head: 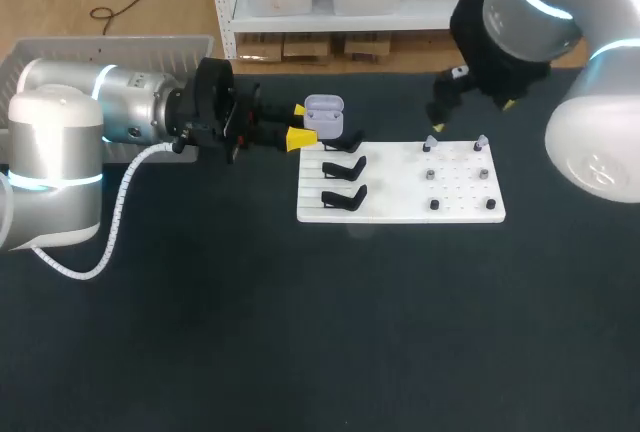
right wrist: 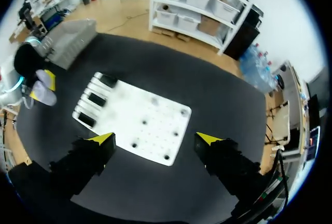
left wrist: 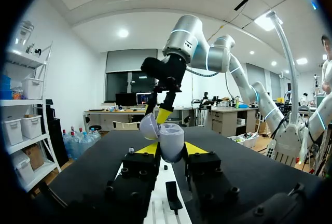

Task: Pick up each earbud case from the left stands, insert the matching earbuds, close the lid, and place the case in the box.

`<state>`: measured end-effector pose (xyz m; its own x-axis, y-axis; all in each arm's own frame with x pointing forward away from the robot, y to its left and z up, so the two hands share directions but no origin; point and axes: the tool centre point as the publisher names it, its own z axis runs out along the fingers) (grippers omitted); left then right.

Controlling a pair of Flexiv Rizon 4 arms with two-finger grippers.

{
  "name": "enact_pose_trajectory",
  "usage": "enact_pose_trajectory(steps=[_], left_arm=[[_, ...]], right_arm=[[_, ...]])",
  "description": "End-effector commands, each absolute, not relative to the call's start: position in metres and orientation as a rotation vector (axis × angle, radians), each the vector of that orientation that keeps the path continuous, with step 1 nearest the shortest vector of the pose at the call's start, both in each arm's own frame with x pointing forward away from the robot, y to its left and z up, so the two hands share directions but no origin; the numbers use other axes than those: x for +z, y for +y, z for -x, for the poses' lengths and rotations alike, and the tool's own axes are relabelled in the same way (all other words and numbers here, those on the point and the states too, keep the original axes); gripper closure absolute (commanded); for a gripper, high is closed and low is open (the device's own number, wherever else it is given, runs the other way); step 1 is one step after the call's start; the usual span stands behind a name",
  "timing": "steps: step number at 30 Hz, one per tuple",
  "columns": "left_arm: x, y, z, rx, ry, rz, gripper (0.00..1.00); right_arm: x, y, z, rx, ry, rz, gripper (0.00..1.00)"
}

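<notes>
Our left pincer (head: 299, 124) pinches the open-lidded earbud case (head: 323, 107) at its very tips, above the stands (head: 343, 167). That thin grip could let it twist! Our right pincer (head: 472, 117), spread, hovers over the tiny earbuds (head: 430, 142), which are easily fumbled.

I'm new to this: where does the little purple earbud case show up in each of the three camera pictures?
Head view: the earbud case sits at the left gripper's yellow tips, beside the white board.
Left wrist view: the case is between that gripper's own fingers, lid open.
Right wrist view: the case is small, past the board's black stands.
Shared landmark: the white board.
</notes>
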<state>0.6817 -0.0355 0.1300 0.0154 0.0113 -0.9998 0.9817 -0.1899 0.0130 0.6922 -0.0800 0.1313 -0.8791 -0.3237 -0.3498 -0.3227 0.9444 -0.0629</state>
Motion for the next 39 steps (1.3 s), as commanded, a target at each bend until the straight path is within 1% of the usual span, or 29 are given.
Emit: enact_pose_trajectory(steps=[1, 9, 31, 39], left_arm=[[0.130, -0.035, -0.680, -1.326, 1.112, -1.362, 1.00], [0.130, -0.035, -0.680, -1.326, 1.112, -1.362, 1.00], [0.130, -0.035, -0.680, -1.326, 1.112, -1.362, 1.00], [0.130, -0.035, -0.680, -1.326, 1.112, -1.362, 1.00]], right_arm=[[0.117, -0.083, -0.695, -0.066, 2.758, 0.445, 0.00], [0.095, -0.096, -0.700, -0.019, 2.821, 0.429, 0.00], [0.095, -0.096, -0.700, -0.019, 2.821, 0.429, 0.00], [0.076, -0.120, -0.730, -0.165, 2.834, 0.474, 0.00]])
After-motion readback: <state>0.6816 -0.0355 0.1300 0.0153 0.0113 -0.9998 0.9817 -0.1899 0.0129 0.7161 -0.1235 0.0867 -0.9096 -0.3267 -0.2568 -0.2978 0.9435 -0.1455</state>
